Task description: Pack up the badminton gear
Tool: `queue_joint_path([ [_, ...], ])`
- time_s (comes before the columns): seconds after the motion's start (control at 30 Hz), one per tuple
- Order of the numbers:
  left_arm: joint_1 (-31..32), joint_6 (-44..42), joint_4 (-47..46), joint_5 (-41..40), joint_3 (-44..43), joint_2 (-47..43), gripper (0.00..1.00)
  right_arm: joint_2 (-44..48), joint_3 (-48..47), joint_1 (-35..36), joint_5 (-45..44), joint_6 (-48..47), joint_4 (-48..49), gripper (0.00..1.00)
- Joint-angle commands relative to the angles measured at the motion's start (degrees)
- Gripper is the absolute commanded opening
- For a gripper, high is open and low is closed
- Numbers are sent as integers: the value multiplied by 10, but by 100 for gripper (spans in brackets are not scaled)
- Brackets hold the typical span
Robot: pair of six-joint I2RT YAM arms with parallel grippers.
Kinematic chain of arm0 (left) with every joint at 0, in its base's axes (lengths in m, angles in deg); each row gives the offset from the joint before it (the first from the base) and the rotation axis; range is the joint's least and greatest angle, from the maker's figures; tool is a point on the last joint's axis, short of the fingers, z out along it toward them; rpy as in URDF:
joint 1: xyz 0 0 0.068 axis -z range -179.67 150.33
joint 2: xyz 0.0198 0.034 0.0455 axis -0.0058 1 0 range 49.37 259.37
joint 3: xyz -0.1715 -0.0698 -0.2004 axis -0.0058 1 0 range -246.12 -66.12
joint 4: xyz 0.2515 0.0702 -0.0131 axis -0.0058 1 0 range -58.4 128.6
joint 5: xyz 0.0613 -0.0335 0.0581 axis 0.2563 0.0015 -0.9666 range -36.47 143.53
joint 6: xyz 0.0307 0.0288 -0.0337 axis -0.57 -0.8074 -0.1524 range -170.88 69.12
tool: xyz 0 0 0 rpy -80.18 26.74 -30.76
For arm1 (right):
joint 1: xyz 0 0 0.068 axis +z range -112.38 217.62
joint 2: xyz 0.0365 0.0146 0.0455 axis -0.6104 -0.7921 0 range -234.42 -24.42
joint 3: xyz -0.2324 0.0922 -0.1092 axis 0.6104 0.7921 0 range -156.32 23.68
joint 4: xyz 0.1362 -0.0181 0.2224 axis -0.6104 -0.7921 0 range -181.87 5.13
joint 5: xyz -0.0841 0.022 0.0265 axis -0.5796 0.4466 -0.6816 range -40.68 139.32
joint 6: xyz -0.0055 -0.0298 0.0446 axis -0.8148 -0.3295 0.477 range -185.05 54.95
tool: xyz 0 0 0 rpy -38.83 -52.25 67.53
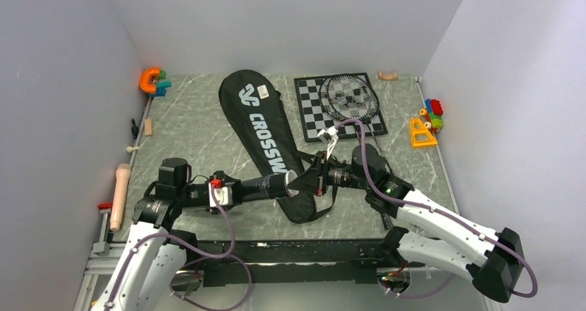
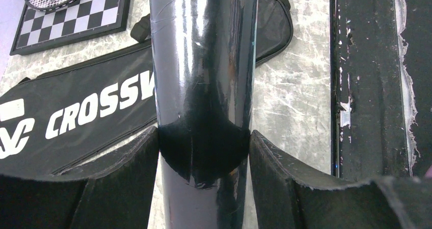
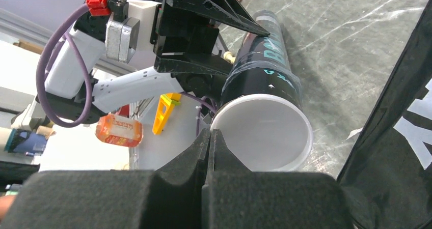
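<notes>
**Tube in left grip, lid end facing right arm**

Grip state. My left pincer [image 2: 204, 137] is clamped on the dark tube [image 2: 204, 76], one pad on each side of its glossy wall. My right pincer [image 3: 209, 142] is pressed together with nothing between the pads. Its tips sit just beside the rim of the white lid [image 3: 265, 132]; contact cannot be told.

Axis. In the top view the tube [image 1: 266, 185] runs left to right, slightly angled away from me toward the right. The lid [image 1: 293, 181] points at my right arm. That end lies over the narrow end of the black CROSSWAY bag [image 1: 259, 124].

Bag. Long axis diagonal, wide end far and left, narrow end near and right.

Room.
- Bare table [image 1: 193, 131] between the bag and the left wall.
- Chessboard [image 1: 311, 117] just right of the bag, with the rackets [image 1: 352, 97] lying on it.
- Toys [image 1: 428, 121] along the right edge.
- Black front rail [image 2: 367, 86] close beside the tube in the left wrist view.
</notes>
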Motion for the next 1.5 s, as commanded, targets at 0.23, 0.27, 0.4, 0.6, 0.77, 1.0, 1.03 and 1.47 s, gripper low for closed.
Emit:
queue_joint_path([
  [0.23, 2, -24, -7, 25, -16, -9, 0, -11, 11, -1, 22, 6, 45, 0],
  [0.27, 3, -24, -7, 25, -17, -9, 0, -11, 14, -1, 23, 5, 45, 0],
  [0.4, 2, -24, -8, 27, -16, -9, 0, 2, 23, -2, 18, 6, 44, 0],
  [0.6, 3, -21, -12, 31, -18, -6, 0, -2, 29, -4, 42, 8, 75, 0],
  [0.77, 2, -35, 3, 34, -23, -5, 0, -16, 33, -7, 85, 16, 127, 0],
  [1.0, 2, -40, 6, 35, -26, -2, 0, -35, 41, -11, 126, 18, 145, 0],
  [1.03, 2, -39, 6, 36, -26, -2, 0, -34, 44, -11, 130, 20, 149, 0],
  [1.47, 2, -35, 11, 39, -33, -7, 0, -23, 53, -55, 161, 38, 185, 66],
])
